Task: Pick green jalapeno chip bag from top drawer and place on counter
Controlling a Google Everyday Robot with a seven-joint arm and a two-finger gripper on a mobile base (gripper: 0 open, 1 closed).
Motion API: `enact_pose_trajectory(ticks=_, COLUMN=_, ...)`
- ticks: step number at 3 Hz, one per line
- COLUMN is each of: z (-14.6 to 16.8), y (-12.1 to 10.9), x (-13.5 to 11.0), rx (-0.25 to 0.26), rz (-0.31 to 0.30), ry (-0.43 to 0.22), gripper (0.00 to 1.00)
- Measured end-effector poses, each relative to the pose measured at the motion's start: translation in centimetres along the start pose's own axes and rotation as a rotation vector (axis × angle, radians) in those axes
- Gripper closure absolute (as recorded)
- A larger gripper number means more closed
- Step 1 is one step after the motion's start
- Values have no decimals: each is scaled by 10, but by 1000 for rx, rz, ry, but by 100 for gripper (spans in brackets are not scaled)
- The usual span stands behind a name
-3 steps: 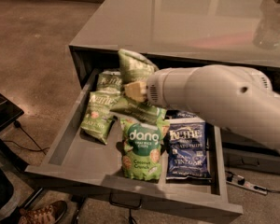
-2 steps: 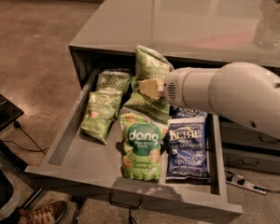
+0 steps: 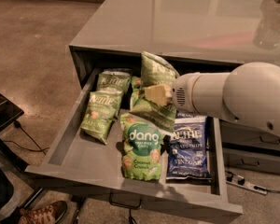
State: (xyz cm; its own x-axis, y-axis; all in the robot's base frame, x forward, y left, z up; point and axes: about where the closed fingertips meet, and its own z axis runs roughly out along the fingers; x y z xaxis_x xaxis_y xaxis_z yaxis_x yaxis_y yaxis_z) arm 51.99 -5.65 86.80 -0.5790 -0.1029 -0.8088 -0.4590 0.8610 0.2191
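Note:
The top drawer (image 3: 79, 164) stands pulled open below the grey counter (image 3: 177, 17). My gripper (image 3: 158, 94) hangs over the drawer's middle lane, near its back, shut on a light-green jalapeno chip bag (image 3: 155, 70). That bag is lifted and crumpled, its top edge reaching up to the counter's front edge. Two more light-green Kettle bags (image 3: 101, 114) (image 3: 115, 80) lie in the left lane. My white arm comes in from the right and hides the back of the right lane.
A deeper-green "dang" bag (image 3: 141, 146) lies in the middle lane and a blue Kettle bag (image 3: 189, 146) in the right lane. Narrower drawers (image 3: 254, 148) sit at the right. A dark object (image 3: 2, 111) and a shoe (image 3: 42, 213) are on the floor at left.
The gripper has drawn back to the right, carrying the light-green bag with it. The other bags have stayed put.

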Motion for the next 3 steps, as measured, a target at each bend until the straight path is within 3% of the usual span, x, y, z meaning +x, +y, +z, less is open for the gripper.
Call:
enact_pose_trajectory(ticks=1, z=-1, y=-11, x=1, rx=-14, rz=48, ry=-10, gripper=100)
enact_pose_trajectory(ticks=2, z=-18, y=-37, x=-3, rx=-37, rz=130, ry=-55, gripper=100)
enact_pose_trajectory(ticks=3, z=-47, y=-64, x=-12, rx=-101, rz=212, ry=-133, gripper=100)
